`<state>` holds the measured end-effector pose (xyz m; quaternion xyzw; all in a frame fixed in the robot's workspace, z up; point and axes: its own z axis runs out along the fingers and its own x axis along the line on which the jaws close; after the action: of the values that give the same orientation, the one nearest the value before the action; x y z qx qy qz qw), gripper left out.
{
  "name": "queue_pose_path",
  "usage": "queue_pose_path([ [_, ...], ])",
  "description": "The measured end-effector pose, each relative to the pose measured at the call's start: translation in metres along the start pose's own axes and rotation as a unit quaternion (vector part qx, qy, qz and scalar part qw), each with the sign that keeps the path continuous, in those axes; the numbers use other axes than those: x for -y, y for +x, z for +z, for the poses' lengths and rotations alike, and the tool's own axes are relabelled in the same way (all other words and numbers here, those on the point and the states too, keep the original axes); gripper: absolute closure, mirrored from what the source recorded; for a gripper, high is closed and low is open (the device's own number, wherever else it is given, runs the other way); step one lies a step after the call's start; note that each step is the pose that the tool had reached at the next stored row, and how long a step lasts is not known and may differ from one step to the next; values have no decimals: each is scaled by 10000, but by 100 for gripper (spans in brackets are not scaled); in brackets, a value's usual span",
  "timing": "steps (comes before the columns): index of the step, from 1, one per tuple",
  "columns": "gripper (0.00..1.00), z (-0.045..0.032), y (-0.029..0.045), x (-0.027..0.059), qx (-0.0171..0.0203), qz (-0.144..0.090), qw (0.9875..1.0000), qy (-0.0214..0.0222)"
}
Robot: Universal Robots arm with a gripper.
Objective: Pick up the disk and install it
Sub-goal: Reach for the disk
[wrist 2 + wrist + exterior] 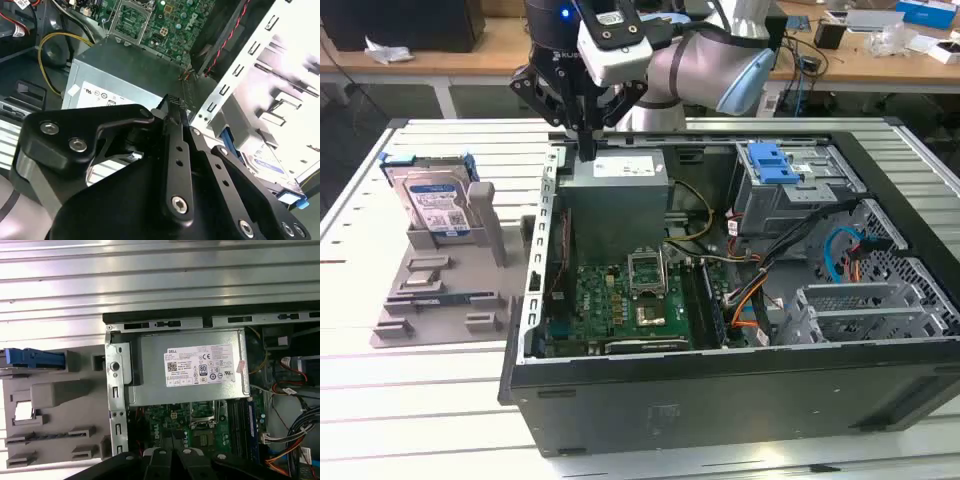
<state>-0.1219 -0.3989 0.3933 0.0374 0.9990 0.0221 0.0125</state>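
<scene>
1. The disk [438, 205] is seen standing upright on one edge in a grey holder [440, 290] on the table [380, 400], outside the computer case [720, 400] and well toward the exterior view's left. Its labelled broad face is turned toward that camera, and blue rails are carried on both of its sides.
2. The disk's lower part is hidden in the holder's pocket, so its long axis cannot be settled with certainty. Its top edge is laid across the exterior view from left to right.
3. The gripper [587, 152] is held above the case's wall at the exterior view's left, over the near corner of the power supply [620, 190]. The disk is thus placed toward the exterior view's left of the jaws and lower, apart from them, with the case wall between.
4. The jaws are brought together at their tips and nothing is held between them, as is shown in the second wrist view too [172, 102].
5. The arm is reached in from the far side of the table, with the wrist turned so that the fingers [582, 120] are pointed straight down.
6. The disk has not been lifted; installation is judged not yet begun.
</scene>
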Motion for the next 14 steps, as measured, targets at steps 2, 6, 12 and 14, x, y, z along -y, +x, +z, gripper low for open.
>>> queue_pose_path([
  [2,89,-4,169,13,0,-1,10000,0],
  [6,89,-11,408,30,0,0,10000,0],
  [12,89,-16,593,44,0,0,10000,0],
  [14,89,-17,638,48,0,0,10000,0],
])
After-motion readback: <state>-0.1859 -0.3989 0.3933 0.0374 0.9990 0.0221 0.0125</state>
